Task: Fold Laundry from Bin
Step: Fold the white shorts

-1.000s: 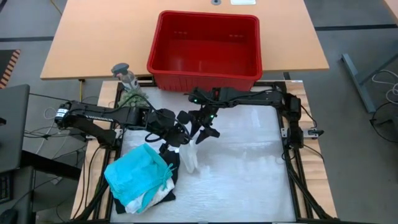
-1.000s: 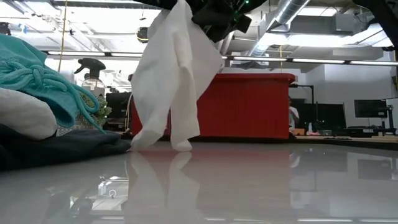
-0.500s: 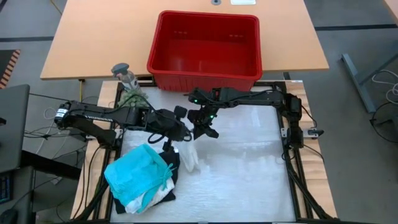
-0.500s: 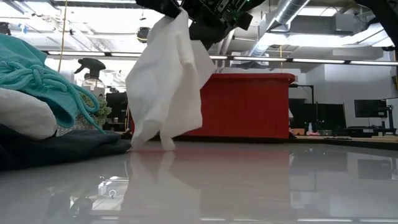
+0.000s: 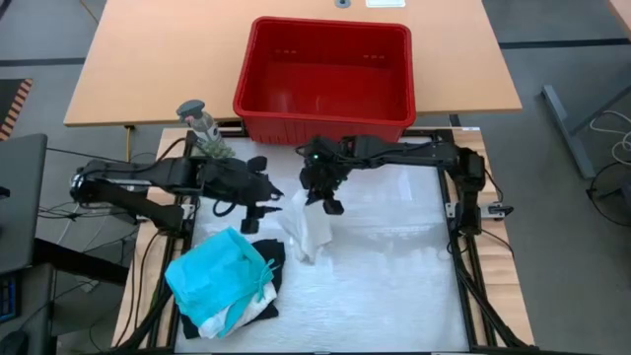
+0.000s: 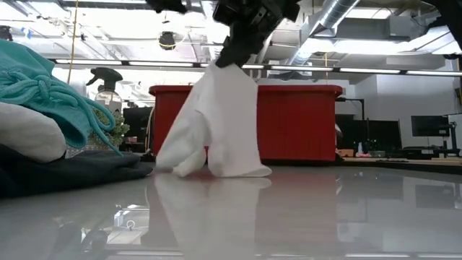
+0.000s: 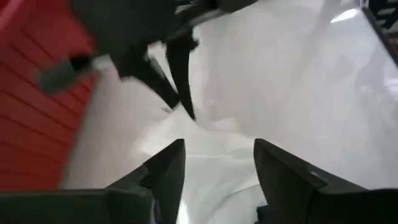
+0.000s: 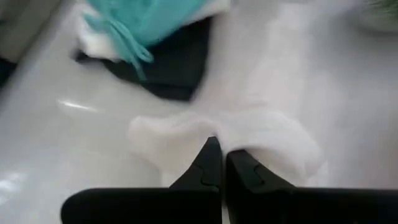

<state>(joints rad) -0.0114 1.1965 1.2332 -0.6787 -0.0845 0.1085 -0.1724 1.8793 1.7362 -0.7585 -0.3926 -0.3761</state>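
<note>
- Right gripper (image 5: 330, 202): fingers pressed together, pinching the top edge of the white garment (image 5: 308, 229). A second ago these fingers were spread beside the cloth; they have since closed on it.
- Left gripper (image 5: 258, 212): fingers spread, with nothing between them. A second ago they gripped the same garment; they have let go and drawn back toward the left side of the bench (image 5: 394, 276).
- White garment: hangs from the right gripper alone. In the low view it drapes down as a cone (image 6: 216, 123), and its lower end rests on the bench.
- Meaning for the task: the garment has been handed from the left arm to the right. In my judgement this is a regrasp, which frees the left gripper to take another edge or corner so the cloth can be spread flat for folding.
- Folded stack: the teal garment (image 5: 219, 274) lies on the black garment (image 5: 271, 258), at the left front of the bench, just beside the hanging cloth.
- Bin (image 5: 325, 113): stands at the far edge of the bench. No laundry shows inside it in the high view.
</note>
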